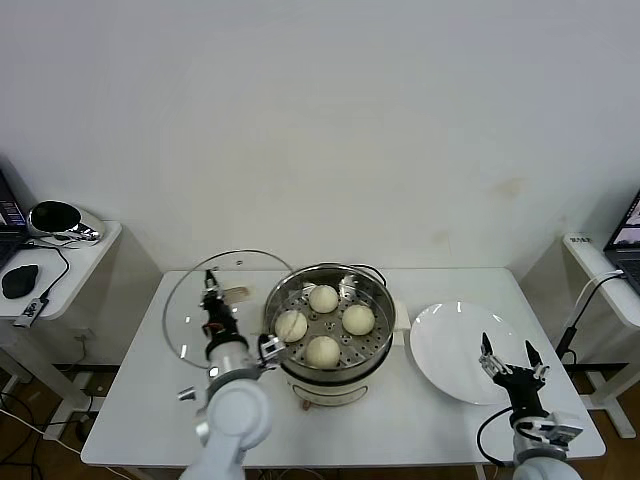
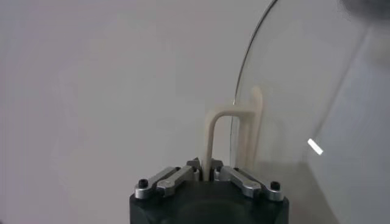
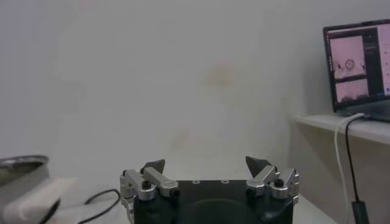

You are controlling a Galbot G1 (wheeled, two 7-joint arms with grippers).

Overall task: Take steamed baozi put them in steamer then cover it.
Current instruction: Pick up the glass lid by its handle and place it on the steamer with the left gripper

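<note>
**Lid lifted, buns loaded**

Your left gripper [image 1: 211, 297] clamps the cover [image 1: 200, 300] by its handle, tilted beside the steamer [image 1: 328, 325]. Four steamed baozi [image 1: 323, 298] sit inside. Right gripper [image 1: 510, 360] hangs released over the plate [image 1: 450, 350].

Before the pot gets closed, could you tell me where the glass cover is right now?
In the head view, the cover is held tilted on the robot's left, beside the steamer, with the left gripper shut on its cream handle.

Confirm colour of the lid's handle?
Cream-white. The lid handle shows best in the left wrist view, pinched by the left end effector.
</note>
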